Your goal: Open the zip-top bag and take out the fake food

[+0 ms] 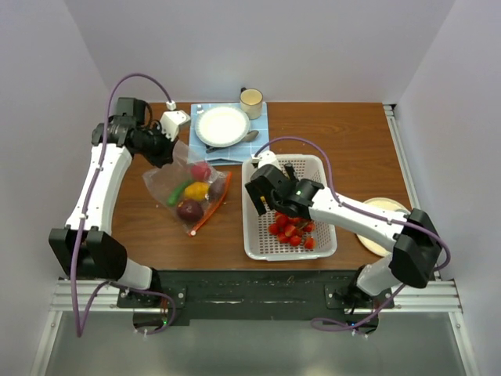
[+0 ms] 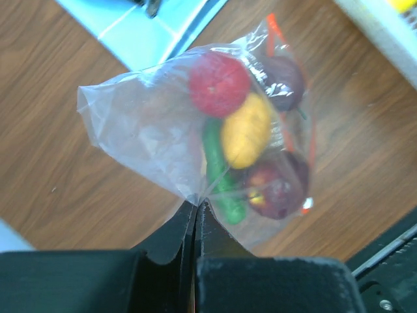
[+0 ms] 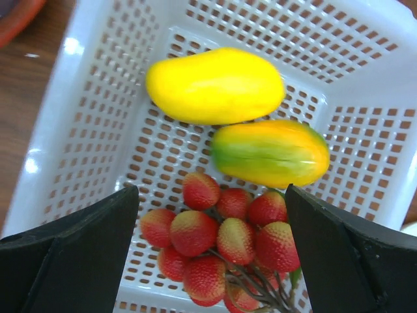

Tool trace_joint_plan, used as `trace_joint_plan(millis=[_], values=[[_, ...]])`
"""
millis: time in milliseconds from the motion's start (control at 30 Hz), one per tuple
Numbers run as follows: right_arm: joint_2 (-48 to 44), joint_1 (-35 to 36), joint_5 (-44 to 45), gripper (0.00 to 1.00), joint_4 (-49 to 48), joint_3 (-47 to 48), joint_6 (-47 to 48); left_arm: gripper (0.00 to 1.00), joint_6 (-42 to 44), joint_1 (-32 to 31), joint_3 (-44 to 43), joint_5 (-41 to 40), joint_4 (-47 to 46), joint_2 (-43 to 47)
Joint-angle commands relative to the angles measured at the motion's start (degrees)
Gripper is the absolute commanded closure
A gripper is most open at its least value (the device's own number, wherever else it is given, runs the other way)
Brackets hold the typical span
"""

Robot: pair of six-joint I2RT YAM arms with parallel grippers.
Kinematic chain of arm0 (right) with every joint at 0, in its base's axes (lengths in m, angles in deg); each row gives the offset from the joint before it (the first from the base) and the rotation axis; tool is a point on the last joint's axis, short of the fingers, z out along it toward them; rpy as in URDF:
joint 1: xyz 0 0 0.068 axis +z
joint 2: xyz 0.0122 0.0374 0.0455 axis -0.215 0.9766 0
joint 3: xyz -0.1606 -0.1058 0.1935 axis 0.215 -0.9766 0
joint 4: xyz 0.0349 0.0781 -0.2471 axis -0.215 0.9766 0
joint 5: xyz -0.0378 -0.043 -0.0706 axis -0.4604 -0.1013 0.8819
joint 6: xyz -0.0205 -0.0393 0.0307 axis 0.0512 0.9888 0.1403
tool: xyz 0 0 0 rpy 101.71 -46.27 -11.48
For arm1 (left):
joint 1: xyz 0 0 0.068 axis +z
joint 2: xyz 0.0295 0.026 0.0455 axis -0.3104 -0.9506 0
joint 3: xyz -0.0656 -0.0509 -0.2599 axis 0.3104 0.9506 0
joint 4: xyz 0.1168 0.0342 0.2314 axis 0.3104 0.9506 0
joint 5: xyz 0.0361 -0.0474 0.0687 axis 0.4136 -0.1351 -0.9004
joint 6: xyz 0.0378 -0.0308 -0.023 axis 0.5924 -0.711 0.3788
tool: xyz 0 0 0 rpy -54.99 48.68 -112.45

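**Left pinched on the bag, right open over the basket**

My left gripper [image 2: 195,203] has its fingers pressed together on a fold of the zip-top bag [image 2: 143,130], at the clear end away from the orange-red zip strip [image 1: 213,207]; the bag is over the wooden table [image 1: 344,149], left of the white basket [image 3: 91,130] and near the blue mat [image 1: 196,146]; I cannot tell whether it rests on the wood or hangs just off it. Inside the bag I see a red round fruit [image 2: 219,83], a yellow piece [image 2: 245,130], a green piece [image 2: 218,176], a maroon piece [image 2: 277,189] and a darker maroon piece [image 2: 285,81] by the strip.

My right gripper [image 3: 212,195] hangs over the basket, fingers wide apart, nothing between them; in the basket lie a yellow mango [image 3: 215,85], a green-and-orange fruit [image 3: 270,153] just beside it, and a bunch of small red fruits [image 3: 221,244].
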Motion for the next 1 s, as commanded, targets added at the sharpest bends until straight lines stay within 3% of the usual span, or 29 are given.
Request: trace_joint_plan(millis=[0, 167, 500, 667, 967], values=[[-2.2, 6.5, 0.0, 0.01, -8.7, 3.1, 1.8, 1.00, 1.3, 0.2, 6.5, -10.3, -5.1, 2.5], [4.1, 13.0, 0.5, 0.01, -10.9, 8.0, 3.4, 1.00, 2.9, 0.4, 16.8, -19.4, -13.3, 0.4], [13.4, 14.0, -1.4, 0.02, -18.8, 6.9, 4.1, 1.00, 8.7, 1.4, 31.1, -32.9, -29.7, -7.4], [18.8, 13.9, -1.8, 0.02, -21.1, 8.4, 6.7, 1.00, 9.9, 2.1, 32.5, -34.3, -34.4, -12.3], [24.5, 9.9, -6.6, 0.02, -34.2, 9.7, 12.1, 1.00, 10.4, 2.1, 28.6, -32.8, -34.7, -16.7]])
